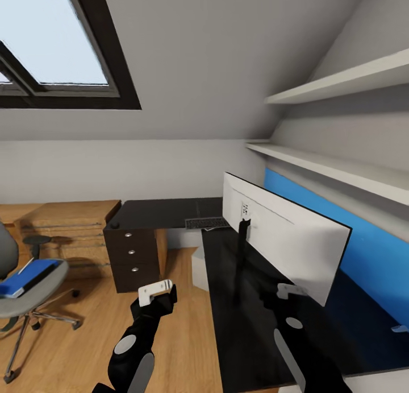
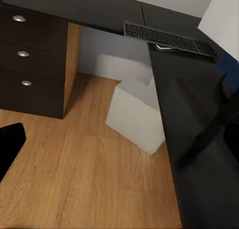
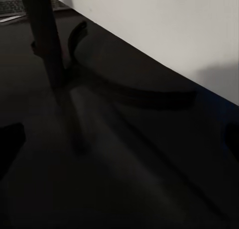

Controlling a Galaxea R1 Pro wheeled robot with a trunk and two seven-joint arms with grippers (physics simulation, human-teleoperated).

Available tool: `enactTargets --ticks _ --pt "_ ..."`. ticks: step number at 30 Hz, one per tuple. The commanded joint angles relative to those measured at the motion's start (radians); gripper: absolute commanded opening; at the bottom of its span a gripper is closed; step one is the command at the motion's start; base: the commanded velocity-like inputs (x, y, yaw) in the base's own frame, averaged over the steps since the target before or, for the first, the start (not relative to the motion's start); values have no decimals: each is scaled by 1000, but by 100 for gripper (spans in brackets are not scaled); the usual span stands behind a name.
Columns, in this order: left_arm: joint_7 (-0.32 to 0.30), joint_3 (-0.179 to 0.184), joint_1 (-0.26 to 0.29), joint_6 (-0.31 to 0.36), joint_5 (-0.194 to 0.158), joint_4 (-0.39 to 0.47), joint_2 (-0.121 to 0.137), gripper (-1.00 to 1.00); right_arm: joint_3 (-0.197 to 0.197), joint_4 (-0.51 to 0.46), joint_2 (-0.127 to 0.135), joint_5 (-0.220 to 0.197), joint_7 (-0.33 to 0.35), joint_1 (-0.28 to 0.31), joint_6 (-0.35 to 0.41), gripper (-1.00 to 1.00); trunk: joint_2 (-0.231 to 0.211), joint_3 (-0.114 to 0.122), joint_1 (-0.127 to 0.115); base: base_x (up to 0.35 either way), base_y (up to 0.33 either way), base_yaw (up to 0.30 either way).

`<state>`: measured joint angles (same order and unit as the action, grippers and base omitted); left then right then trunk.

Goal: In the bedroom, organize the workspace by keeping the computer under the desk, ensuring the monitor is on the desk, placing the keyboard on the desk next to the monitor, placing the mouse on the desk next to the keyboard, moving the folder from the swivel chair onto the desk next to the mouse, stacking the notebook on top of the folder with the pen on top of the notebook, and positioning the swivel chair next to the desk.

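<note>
Both arms sit low in front of me; left gripper (image 1: 156,291) and right gripper (image 1: 289,291), jaw gaps I can't tell. Folder (image 1: 28,276) waits on the swivel chair (image 1: 25,302); my right arm's close to the monitor (image 1: 284,234) on the desk (image 1: 238,307), so a careless swing might topple it.

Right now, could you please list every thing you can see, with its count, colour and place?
desk: one, black, L-shaped, ahead and along the right wall
monitor: one, pale back facing the camera, standing on the desk
keyboard: one, black, on the desk beyond the monitor
computer: one, light grey, on the floor under the desk
drawer pedestal: one, dark with three silver knobs, under the desk's left end
swivel chair: one, grey, on the wood floor at left
folder: one, blue, lying on the chair seat
wood cabinet: one, light wood, against the back wall
wall shelves: two, white, above the desk
skylight: one, dark frame
left gripper: black fingers, over the floor
right gripper: black fingers, over the desk near the monitor
</note>
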<state>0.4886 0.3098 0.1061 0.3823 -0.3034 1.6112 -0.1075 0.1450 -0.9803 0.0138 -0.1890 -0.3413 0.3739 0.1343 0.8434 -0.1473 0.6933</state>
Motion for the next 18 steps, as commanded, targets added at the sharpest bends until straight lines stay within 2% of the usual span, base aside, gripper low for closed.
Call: enactTargets --ticks 1,7,18 --pt "8 2 1 3 -8 1 0 100 6 -2 1 -5 -8 0 5 100 1 -2 0 0 0 166" --pt "8 2 1 3 -8 1 0 100 22 -4 3 -3 -8 0 4 100 1 -3 0 0 0 73" --pt "8 2 1 1 -8 1 0 100 39 -5 5 1 5 0 -6 100 1 -3 0 11 0 9"
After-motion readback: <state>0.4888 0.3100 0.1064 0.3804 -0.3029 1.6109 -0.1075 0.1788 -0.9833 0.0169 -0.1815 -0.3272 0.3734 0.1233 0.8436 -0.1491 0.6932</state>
